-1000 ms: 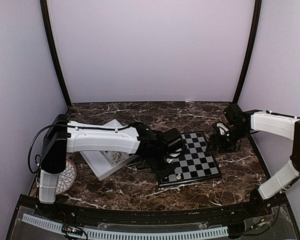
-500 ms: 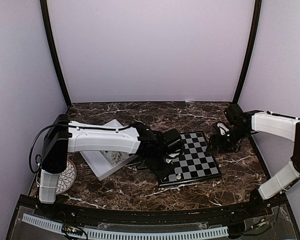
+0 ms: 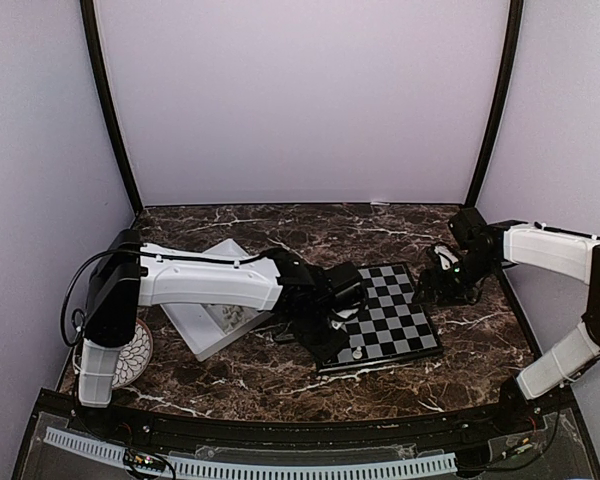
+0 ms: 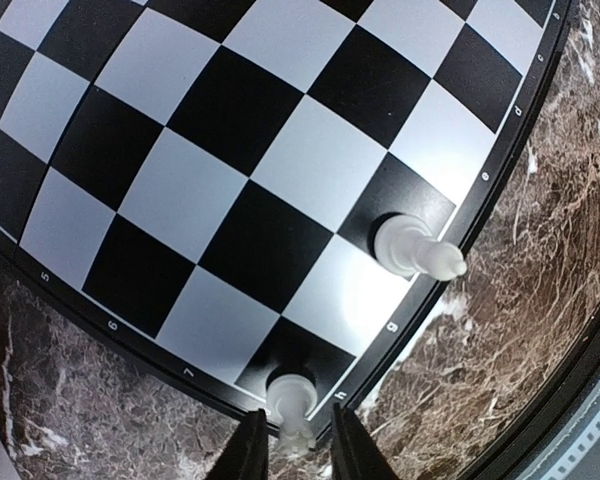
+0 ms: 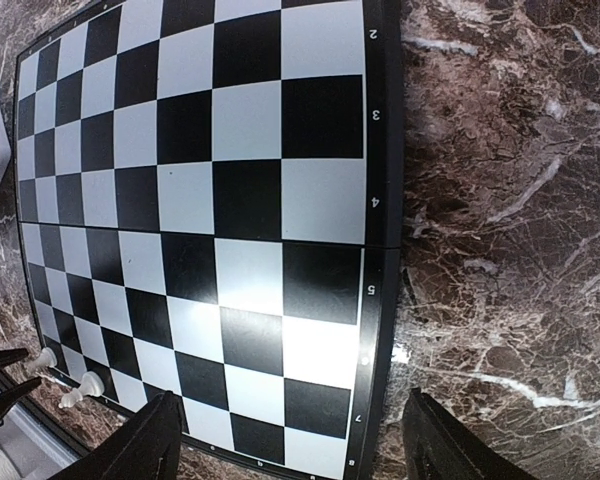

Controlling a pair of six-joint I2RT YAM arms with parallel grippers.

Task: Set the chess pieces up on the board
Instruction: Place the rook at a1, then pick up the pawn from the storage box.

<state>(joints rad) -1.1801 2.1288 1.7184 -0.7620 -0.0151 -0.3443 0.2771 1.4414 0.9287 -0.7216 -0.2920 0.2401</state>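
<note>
The board (image 3: 395, 320) lies in the middle of the table, checked black and pale grey. Two white chess pieces stand along its edge. One (image 4: 290, 392) is on the black corner square and the other (image 4: 408, 245) is two squares further along. My left gripper (image 4: 300, 452) hangs over the corner piece, open a little. That piece's head is between the fingers (image 4: 248, 455) with a thin gap on each side. My right gripper (image 5: 292, 400) is wide open over the board's right edge (image 5: 378, 200), with nothing between its fingers.
A white tray (image 3: 202, 335) lies tilted left of the board, partly under my left arm, with small pieces in it. A round patterned plate (image 3: 132, 352) sits at the near left. Purple walls close in both sides and the back.
My left jaws have parted slightly, letting go of the white piece on the corner square. Both arms have barely moved.
</note>
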